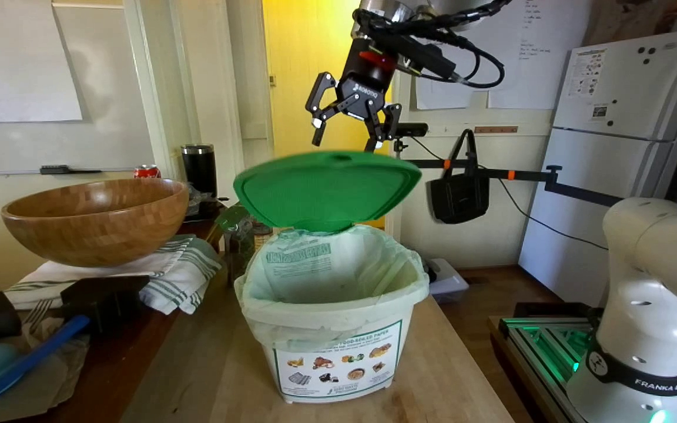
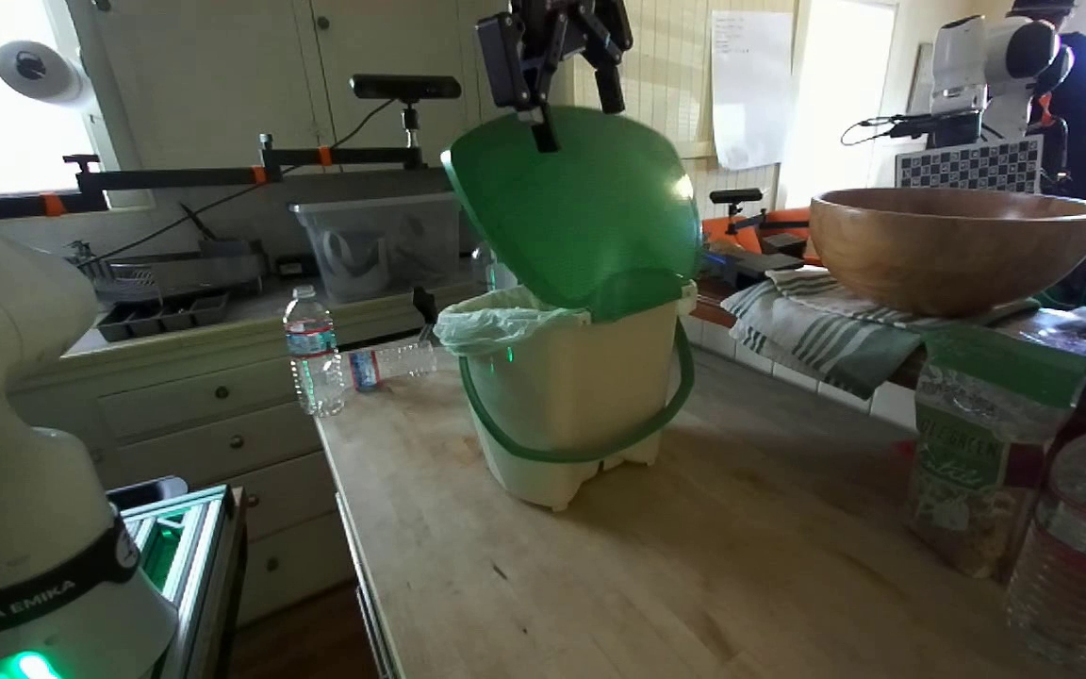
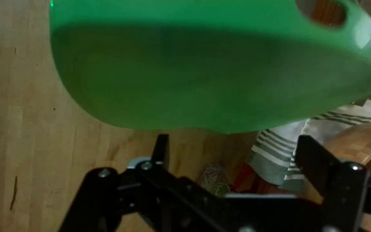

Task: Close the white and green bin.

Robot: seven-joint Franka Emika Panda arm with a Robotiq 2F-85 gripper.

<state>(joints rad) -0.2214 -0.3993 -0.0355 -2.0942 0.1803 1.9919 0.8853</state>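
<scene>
"White and green bin (image 2: pixel 571 387): where is it placed?"

"Upright on a wooden counter (image 1: pixel 209 364), low in the middle of the frame in an exterior view; its label (image 1: pixel 338 364), printed with small food pictures, is turned toward that camera."

"Is it closed?"

"No. There the green lid (image 1: pixel 327 191) is tilted up from the far side of the rim, and the mouth is left uncovered. A pale liner (image 1: pixel 300 264) is folded over the rim. In an exterior view, a green handle (image 2: pixel 557 455) is hung low across the bin's side, at the centre of the frame."

"How are the jaws held?"

"Apart, released. The gripper (image 1: pixel 344 141) is seen in the upper middle of the frame in both exterior views, near the lid's raised edge; whether the lid is touched cannot be told. In the wrist view, the fingers (image 3: pixel 317 161) are spread across the lower frame, and most of the top is filled by the lid."

"What is set around the bin?"

"A wooden bowl (image 1: pixel 103 235) is set on a striped towel (image 1: pixel 180 276) at the left of the frame in an exterior view. In an exterior view, an upright water bottle (image 2: pixel 315 354) is seen left of the bin, beside a second bottle (image 2: pixel 397 361) laid on its side, and a food pouch (image 2: pixel 986 453) is seen at the right of the frame."
</scene>
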